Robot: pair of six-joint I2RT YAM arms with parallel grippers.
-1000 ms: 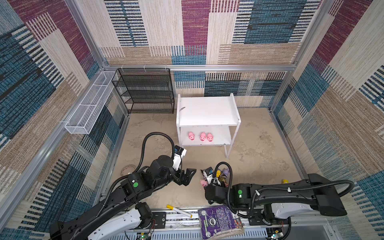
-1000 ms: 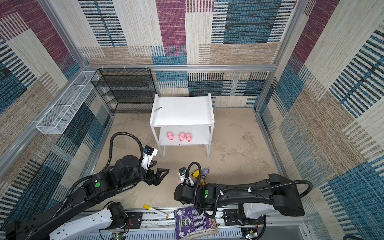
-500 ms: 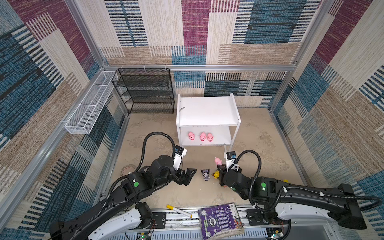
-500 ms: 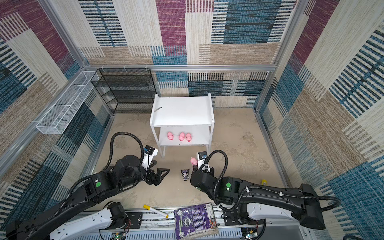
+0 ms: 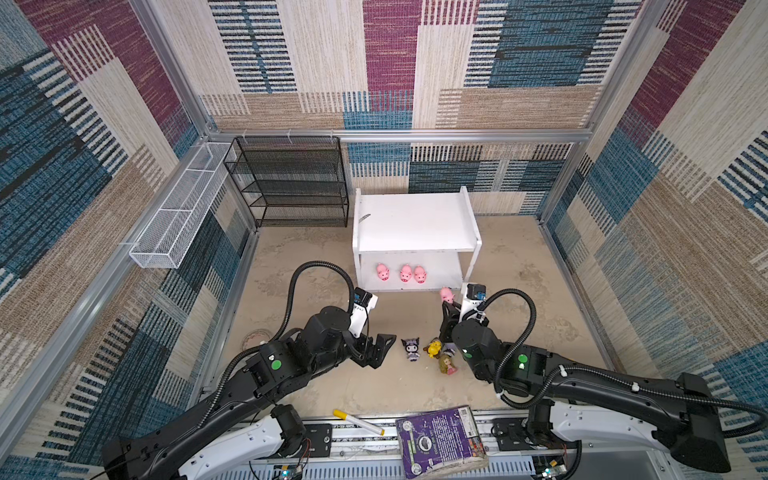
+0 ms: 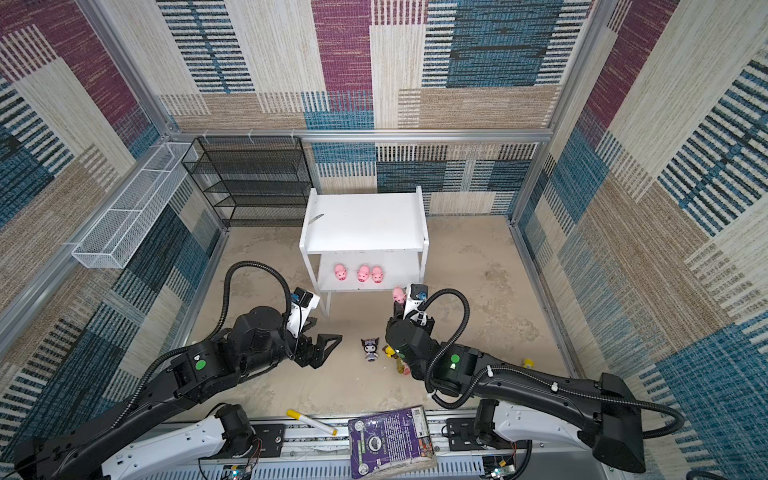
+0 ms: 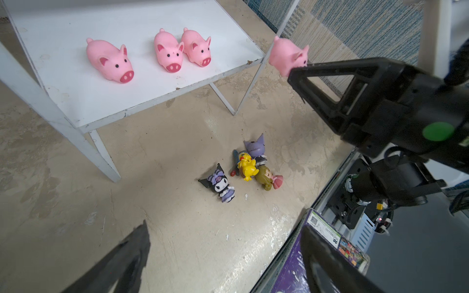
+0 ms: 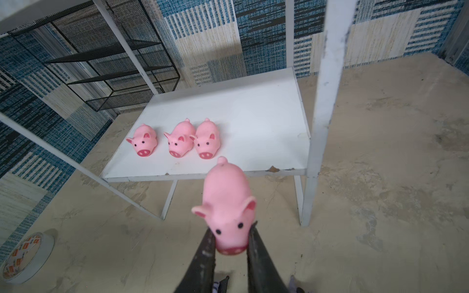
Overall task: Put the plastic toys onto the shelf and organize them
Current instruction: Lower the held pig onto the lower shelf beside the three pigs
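Observation:
The white shelf (image 5: 415, 220) stands at the back middle, with three pink pigs (image 5: 405, 273) in a row on its lower board (image 8: 253, 119). My right gripper (image 8: 230, 241) is shut on a fourth pink pig (image 8: 225, 208) by its snout, in the air just before the shelf's front right leg (image 5: 447, 294). On the floor lie a black-purple eared figurine (image 5: 410, 348), a yellow one (image 5: 434, 348), a blonde girl (image 5: 448, 365) and a lilac eared one (image 7: 255, 148). My left gripper (image 5: 384, 347) hangs open and empty just left of the black-purple figurine.
A black wire-mesh rack (image 5: 291, 183) stands left of the shelf, and a white wire basket (image 5: 178, 212) hangs on the left wall. A yellow-capped marker (image 5: 358, 422) and a purple book (image 5: 440, 440) lie at the front edge. A tape roll (image 8: 24, 256) lies on the floor.
My right gripper has lifted a pink pig from the toy pile and carried it back toward the shelf's lower board. The left arm has stayed still.

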